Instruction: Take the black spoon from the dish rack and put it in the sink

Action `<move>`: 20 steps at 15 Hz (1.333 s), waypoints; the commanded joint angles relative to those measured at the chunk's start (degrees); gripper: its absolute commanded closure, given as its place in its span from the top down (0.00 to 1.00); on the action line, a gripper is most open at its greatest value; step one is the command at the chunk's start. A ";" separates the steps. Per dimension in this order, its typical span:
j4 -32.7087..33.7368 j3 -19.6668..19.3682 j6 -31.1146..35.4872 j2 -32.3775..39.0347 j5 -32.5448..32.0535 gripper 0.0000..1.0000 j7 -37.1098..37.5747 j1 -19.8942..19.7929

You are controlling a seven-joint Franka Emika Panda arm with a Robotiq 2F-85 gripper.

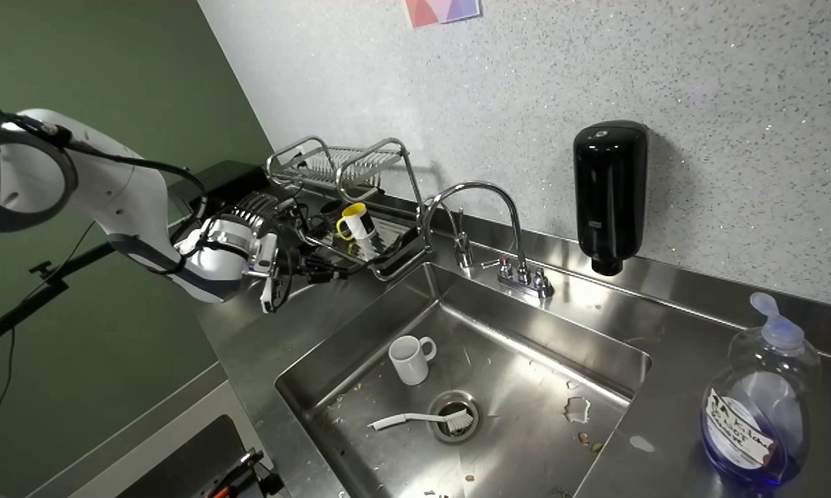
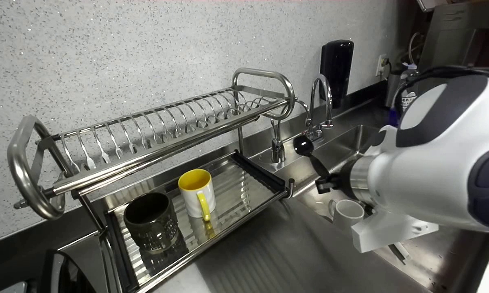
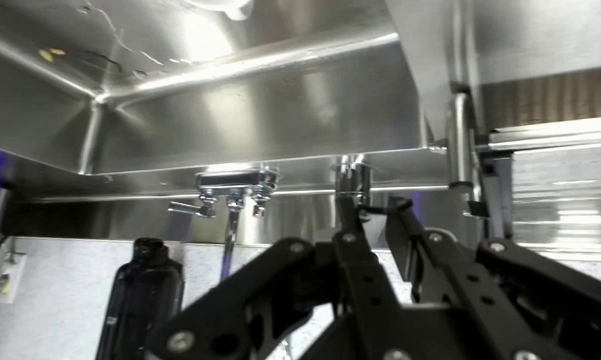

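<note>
My gripper (image 2: 325,184) is shut on the black spoon (image 2: 304,146) by its handle. The spoon points up and away from the fingertips, bowl free in the air. In the wrist view only a thin dark piece of the spoon (image 3: 375,209) shows between the fingertips (image 3: 375,202). In an exterior view the gripper (image 1: 338,272) is in front of the dish rack's sink-side end; the spoon is hard to tell from the dark rack edge there. The chrome dish rack (image 2: 167,147) stands against the wall. The steel sink (image 1: 519,366) lies beside it, also in the wrist view (image 3: 280,110).
A white mug (image 1: 410,361) and a white brush (image 1: 415,418) lie in the sink, the brush over the drain. A chrome faucet (image 1: 512,207) arches over the sink's back edge. The rack holds a yellow-and-white mug (image 2: 197,197) and a black mug (image 2: 151,221). A soap bottle (image 1: 758,408) stands right.
</note>
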 commanded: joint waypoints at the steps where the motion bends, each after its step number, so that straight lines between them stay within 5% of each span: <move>1: -9.47 0.93 -2.17 -7.21 5.15 0.05 4.37 -1.71; 7: -17.38 -1.14 -2.35 -9.56 3.70 0.05 18.41 -3.83; 10: -15.85 -0.86 -1.97 -7.14 4.23 0.05 16.95 -4.60; 11: -16.11 -0.99 -2.04 -7.02 4.23 0.19 16.98 -4.91; 14: -16.01 -0.79 -2.01 -6.87 4.24 0.19 16.93 -4.87; 15: -15.91 -0.92 -1.46 -6.73 4.39 0.05 16.04 -5.26; 20: -19.08 -4.46 5.15 -6.98 -1.43 0.05 16.97 -10.76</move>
